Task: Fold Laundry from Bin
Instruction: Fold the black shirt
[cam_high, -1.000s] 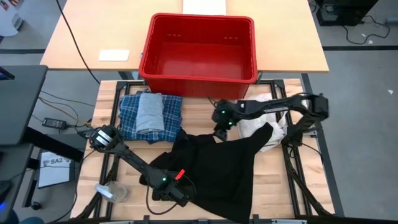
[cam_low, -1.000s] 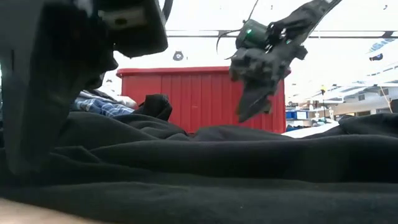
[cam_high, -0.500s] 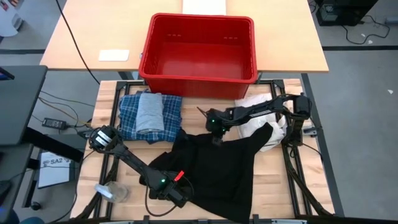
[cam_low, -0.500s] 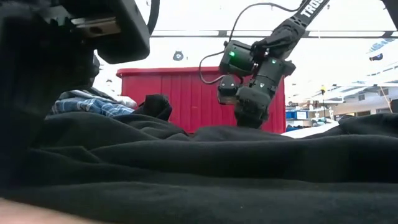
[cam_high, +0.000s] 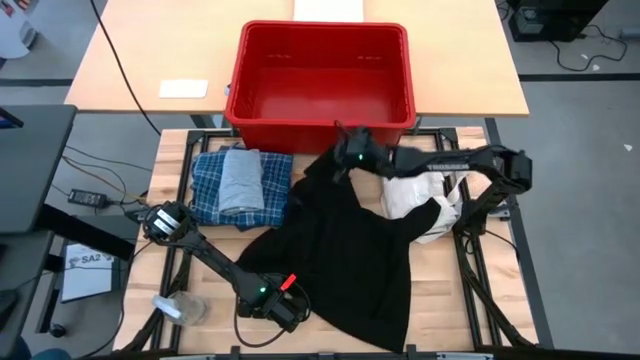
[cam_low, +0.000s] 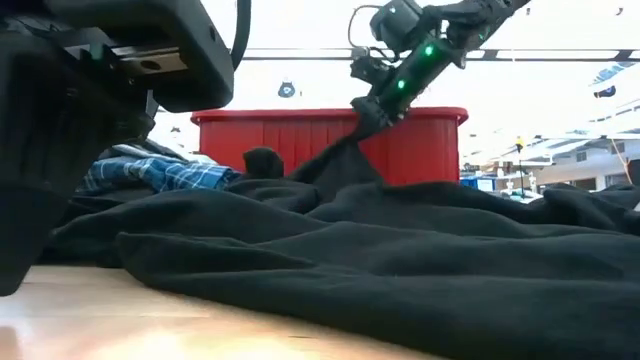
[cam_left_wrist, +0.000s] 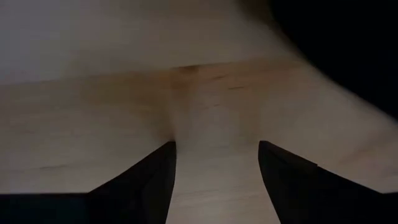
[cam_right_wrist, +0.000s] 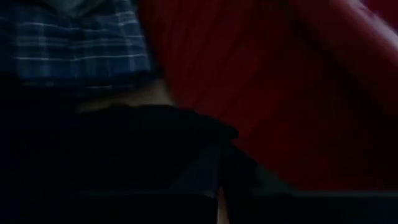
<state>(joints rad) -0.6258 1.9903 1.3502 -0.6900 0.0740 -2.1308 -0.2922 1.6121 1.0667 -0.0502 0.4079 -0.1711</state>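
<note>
Right gripper (cam_high: 343, 166) pinched tight on far edge of black garment (cam_high: 350, 255), raised off the table, cloth pulled up into a peak beneath it; red bin (cam_high: 320, 118) just beyond; folded plaid shirt (cam_high: 205, 185) with light grey piece (cam_high: 238, 180) on top off to its left; white fabric bag (cam_high: 415, 195) just to its right; left gripper (cam_high: 290, 312) low at near table edge, fingers parted over bare wood, gripping nothing, black garment's near hem just beside.
</note>
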